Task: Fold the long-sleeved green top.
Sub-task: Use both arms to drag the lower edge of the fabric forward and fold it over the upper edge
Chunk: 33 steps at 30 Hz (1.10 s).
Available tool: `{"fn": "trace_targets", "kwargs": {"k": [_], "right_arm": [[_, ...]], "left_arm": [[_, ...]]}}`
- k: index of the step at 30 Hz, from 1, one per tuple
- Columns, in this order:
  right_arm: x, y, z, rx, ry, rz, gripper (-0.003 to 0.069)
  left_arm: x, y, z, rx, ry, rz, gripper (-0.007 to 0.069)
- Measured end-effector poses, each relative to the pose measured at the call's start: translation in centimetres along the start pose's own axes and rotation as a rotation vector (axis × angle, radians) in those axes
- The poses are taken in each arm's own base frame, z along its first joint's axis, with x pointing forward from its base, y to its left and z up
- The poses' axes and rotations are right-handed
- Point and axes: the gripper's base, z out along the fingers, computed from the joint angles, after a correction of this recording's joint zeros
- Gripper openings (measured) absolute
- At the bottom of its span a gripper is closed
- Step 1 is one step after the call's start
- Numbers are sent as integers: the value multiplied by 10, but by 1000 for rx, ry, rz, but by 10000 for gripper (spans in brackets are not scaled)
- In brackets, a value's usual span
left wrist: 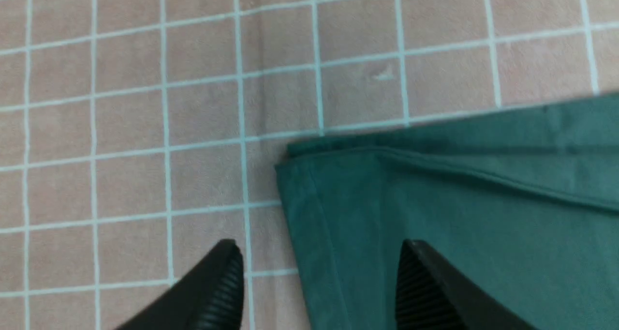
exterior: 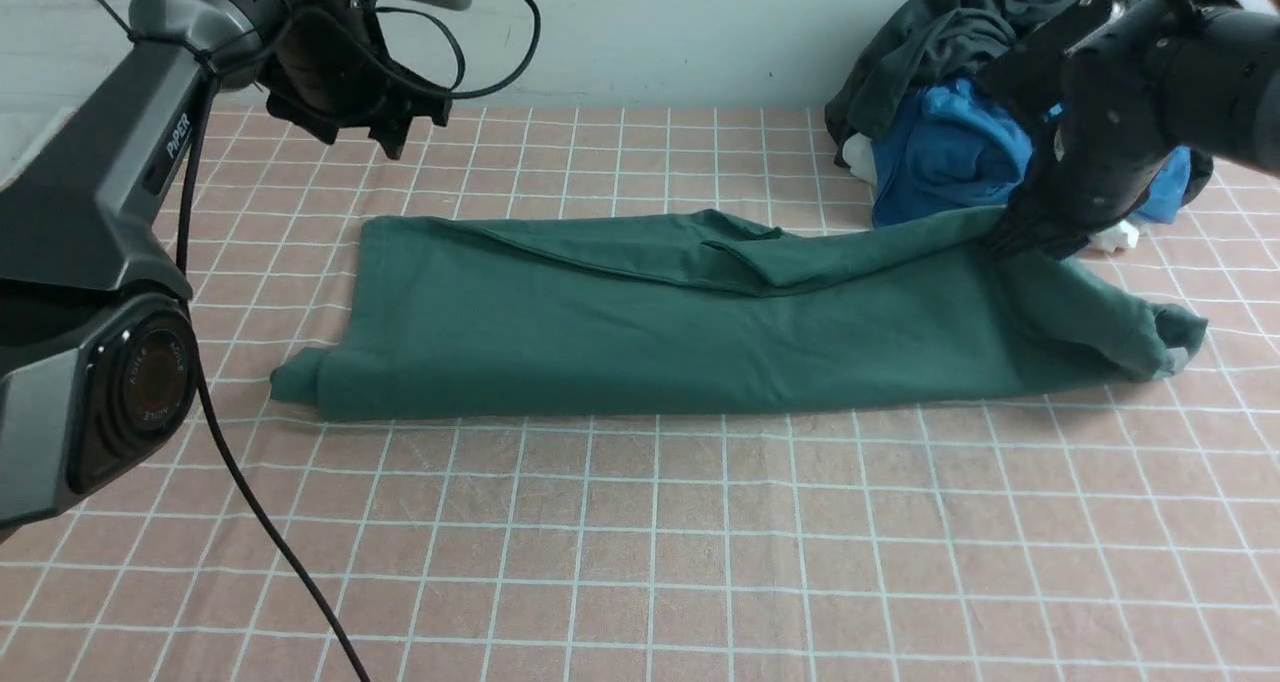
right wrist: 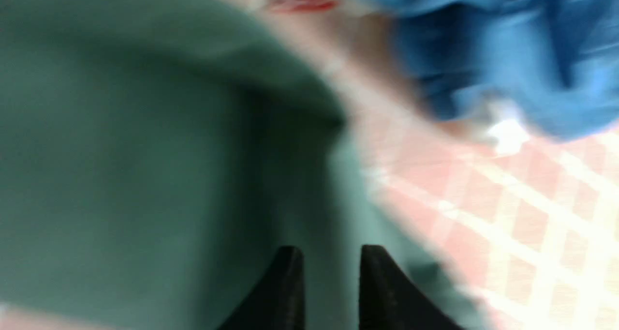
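Note:
The green long-sleeved top [exterior: 650, 332] lies folded into a long band across the middle of the table, with a sleeve [exterior: 740, 252] laid along its far side and a cuff [exterior: 1170, 347] at its right end. My left gripper [exterior: 415, 127] hangs open above the band's far left corner. In the left wrist view that gripper [left wrist: 319, 245] straddles the edge of the top [left wrist: 459, 223] with nothing between its fingers. My right gripper [exterior: 1005, 242] is in the air above the top's right part. The blurred right wrist view shows its gripper [right wrist: 331, 250] with jaws narrowly apart over green cloth [right wrist: 121, 151].
A pile of clothes sits at the back right: a dark grey garment [exterior: 940, 32] over a bright blue one [exterior: 940, 157], with something white [exterior: 1115, 234] beside it. The pink gridded tablecloth [exterior: 650, 542] covers the table. The left arm's cable [exterior: 260, 522] hangs over the near left.

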Motion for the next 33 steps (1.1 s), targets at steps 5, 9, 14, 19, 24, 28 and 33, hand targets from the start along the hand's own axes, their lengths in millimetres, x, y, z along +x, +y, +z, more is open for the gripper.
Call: {"fn": "trace_targets", "kwargs": {"k": [5,9,14,19,24,28,33], "right_arm": [[11,25,10,-271,77,-111,-2],[24,13,37,-270,143,-131,-11],[48,-60,76,-18,242,71,-13],[39,-110,50,109,144,368,-13],[11,-79,17,-124,11,306,-13],[-22,-7,23,-439,-143,47,-13],[-36,54,75,-489,-223,-140,-13]], "left_arm": [[-4,-12,-19,152,-33,7,262],[-11,-16,-47,231,-92,18,206],[-18,-14,-104,251,-200,38,174],[-18,-4,-171,207,-317,48,167],[-7,1,-201,176,-321,54,167],[25,2,-225,173,-247,71,139],[88,2,-262,168,-247,64,60]]}}
